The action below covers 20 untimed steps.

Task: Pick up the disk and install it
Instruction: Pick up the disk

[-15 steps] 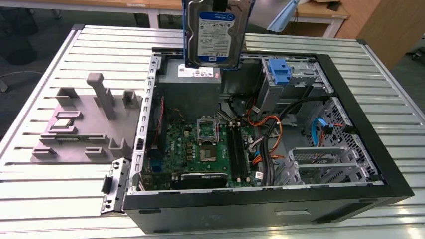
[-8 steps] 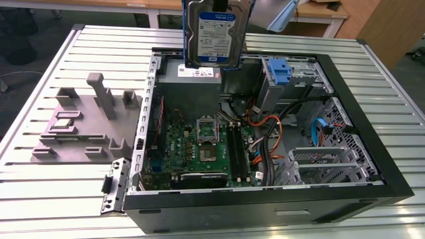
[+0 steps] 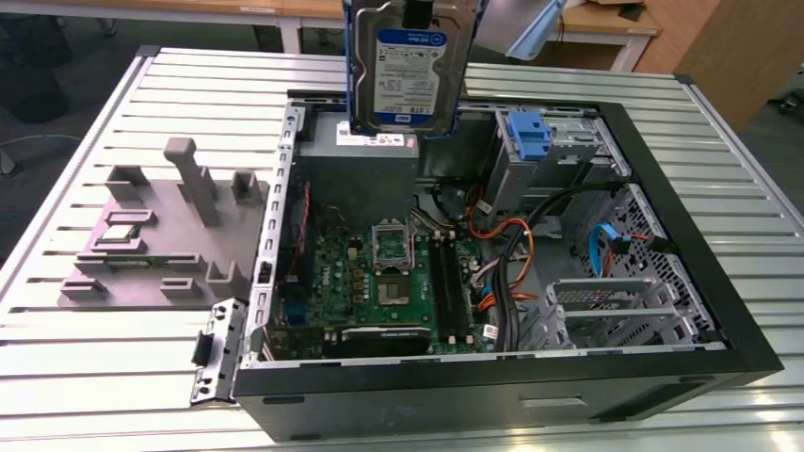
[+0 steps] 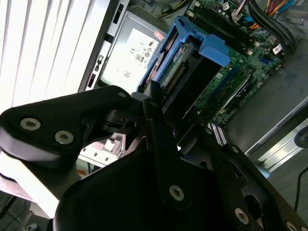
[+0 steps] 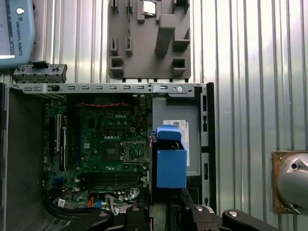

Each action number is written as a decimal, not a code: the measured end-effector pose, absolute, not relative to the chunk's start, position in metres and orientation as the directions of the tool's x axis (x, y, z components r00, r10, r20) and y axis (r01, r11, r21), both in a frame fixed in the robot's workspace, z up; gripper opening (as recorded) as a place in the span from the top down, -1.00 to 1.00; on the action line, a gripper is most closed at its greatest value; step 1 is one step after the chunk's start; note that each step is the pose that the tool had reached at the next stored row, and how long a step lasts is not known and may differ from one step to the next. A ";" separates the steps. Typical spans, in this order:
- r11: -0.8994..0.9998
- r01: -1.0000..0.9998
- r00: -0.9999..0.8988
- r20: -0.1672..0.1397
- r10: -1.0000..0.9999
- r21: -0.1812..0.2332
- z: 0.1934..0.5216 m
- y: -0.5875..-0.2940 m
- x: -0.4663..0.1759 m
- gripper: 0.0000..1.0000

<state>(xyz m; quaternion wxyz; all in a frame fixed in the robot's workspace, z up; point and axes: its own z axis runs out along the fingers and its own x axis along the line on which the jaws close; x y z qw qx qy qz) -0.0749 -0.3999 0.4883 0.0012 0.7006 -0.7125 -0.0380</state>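
**Item 1. Disk**: silver drive with a white-and-blue label and blue rails. It hangs upright in the air at 12 o'clock in the exterior view, above the open case, touching nothing below it. Its label faces that camera. In the first wrist view it shows edge-on, over the line where the power supply meets the motherboard. In the second wrist view its connector edge points up toward the gripper.

**Item 2. Gripper**: black linkage, clamped on the disk. Its fingers press the disk's flat faces from either side. It also shows in the first wrist view.

**Item 3. Case**: black tower lying on its side with the side panel off, at the centre of the table.

**Item 4. Case contents, exterior view:**
- Motherboard: green, at 6 o'clock inside the case.
- Power supply: grey box at 11 o'clock, just below the disk.
- Bracket: bare blue plastic, standing in the bay at 1 o'clock.
- Cables: orange, black and blue, at 3 o'clock of the motherboard.

**Item 5. Fixture**: grey moulded block with posts and pockets. It sits on the table at 9 o'clock of the case, apart from it.
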 end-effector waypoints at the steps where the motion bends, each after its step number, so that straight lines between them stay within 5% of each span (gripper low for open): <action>1: 0.015 -0.998 -0.018 -0.051 -0.999 0.056 0.488 -0.402 -0.075 0.30; 20: 0.015 -0.999 -0.018 -0.057 -0.998 0.052 0.475 -0.444 -0.075 0.30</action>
